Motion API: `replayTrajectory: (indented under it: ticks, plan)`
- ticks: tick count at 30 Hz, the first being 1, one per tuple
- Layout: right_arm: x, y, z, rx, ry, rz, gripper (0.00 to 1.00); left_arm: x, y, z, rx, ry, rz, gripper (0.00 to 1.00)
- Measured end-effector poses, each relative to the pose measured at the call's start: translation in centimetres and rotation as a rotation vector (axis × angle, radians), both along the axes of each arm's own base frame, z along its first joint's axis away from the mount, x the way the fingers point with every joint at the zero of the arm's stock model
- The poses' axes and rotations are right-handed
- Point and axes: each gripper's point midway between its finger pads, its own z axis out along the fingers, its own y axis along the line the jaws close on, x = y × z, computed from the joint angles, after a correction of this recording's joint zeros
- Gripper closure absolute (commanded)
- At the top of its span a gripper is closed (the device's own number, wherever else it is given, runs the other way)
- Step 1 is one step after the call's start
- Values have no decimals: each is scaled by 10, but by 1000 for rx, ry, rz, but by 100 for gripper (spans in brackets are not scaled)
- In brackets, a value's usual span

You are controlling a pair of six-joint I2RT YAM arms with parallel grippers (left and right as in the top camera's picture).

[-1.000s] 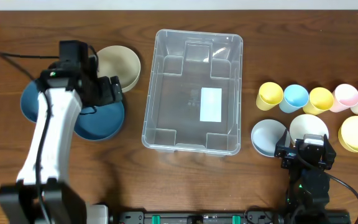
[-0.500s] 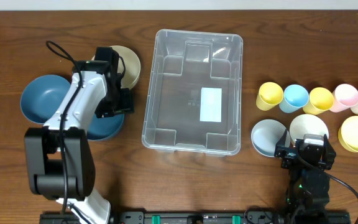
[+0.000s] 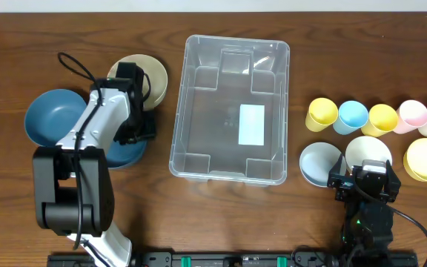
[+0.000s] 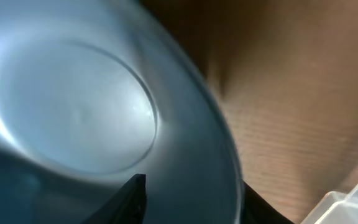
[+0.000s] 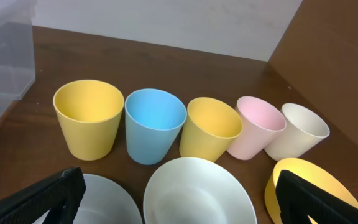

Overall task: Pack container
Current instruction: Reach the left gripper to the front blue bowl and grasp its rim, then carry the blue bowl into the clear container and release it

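Note:
The clear container stands mid-table with a white label on its base and nothing inside. My left gripper is down at the right rim of a dark blue bowl. In the left wrist view the bowl fills the left and middle of the frame. There the gripper straddles the rim, one finger inside the bowl and one outside, with a gap still showing at the inner finger. My right gripper stands open and holds nothing above a white bowl.
A second blue bowl and a beige bowl lie left of the container. On the right stand several cups, among them a yellow cup and a pink cup. A grey bowl and a yellow bowl sit there too.
The left arm has swung in and come down over the dark blue bowl's right rim, and its jaws have narrowed around the rim. The right arm has not moved.

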Motion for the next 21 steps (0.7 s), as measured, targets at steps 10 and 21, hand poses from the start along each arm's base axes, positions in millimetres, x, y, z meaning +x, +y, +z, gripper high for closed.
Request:
replayTrajectory:
  ticks: [10,21]
  plan:
    - [0,0,0,0,0,0,1,-17,4,-6,24,53,4,94]
    - [0,0,0,0,0,0,1,-25,-14,57,9,-57,-21,94]
